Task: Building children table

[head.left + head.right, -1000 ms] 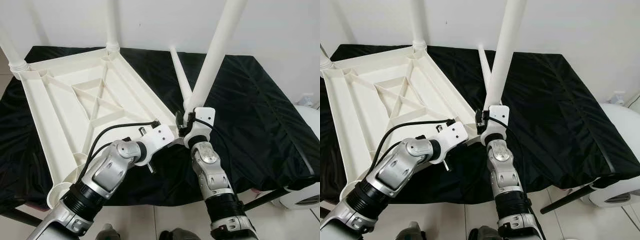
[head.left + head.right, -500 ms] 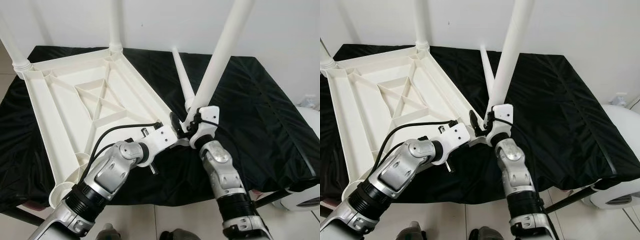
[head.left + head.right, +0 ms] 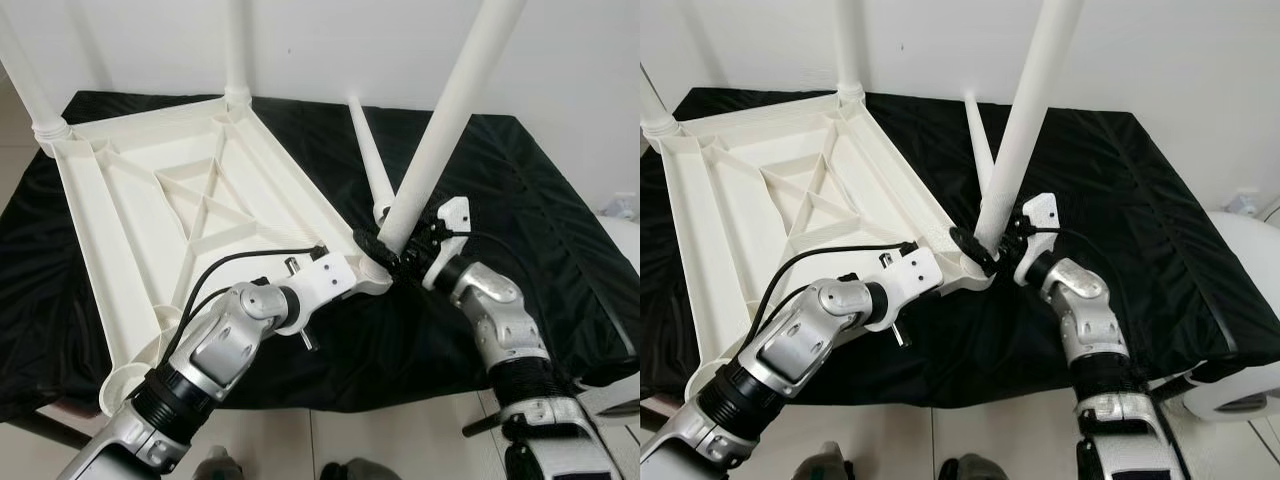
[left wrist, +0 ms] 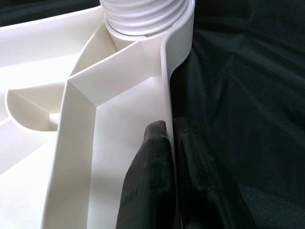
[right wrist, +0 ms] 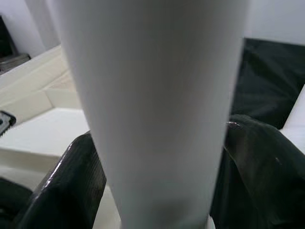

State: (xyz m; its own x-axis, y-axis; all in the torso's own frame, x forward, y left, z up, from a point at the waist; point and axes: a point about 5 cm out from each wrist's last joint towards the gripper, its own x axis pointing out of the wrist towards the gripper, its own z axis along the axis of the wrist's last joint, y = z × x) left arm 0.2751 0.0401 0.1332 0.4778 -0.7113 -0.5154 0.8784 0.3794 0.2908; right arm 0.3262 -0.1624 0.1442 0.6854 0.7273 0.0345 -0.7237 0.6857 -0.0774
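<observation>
A white plastic tabletop (image 3: 88,235) lies upside down on the black cloth (image 3: 540,190). Upright legs stand in its two far corners (image 3: 238,50) (image 3: 25,85). A third white leg (image 3: 450,110) stands tilted at the near right corner, its ribbed base (image 4: 143,14) in the socket. My right gripper (image 3: 393,250) is shut on this leg low down, a finger (image 5: 71,181) on each side. My left gripper (image 4: 170,143) is shut on the tabletop's rim just beside that corner. A loose leg (image 3: 366,150) lies on the cloth behind.
The cloth-covered table ends close in front of me, with tiled floor (image 3: 330,440) below. A white rounded object (image 3: 1250,265) stands at the right beside the table. A white wall (image 3: 330,40) runs behind.
My right arm has swung out to the right while holding the leg, and the leg now leans further right over the corner socket. My left gripper has stayed on the rim.
</observation>
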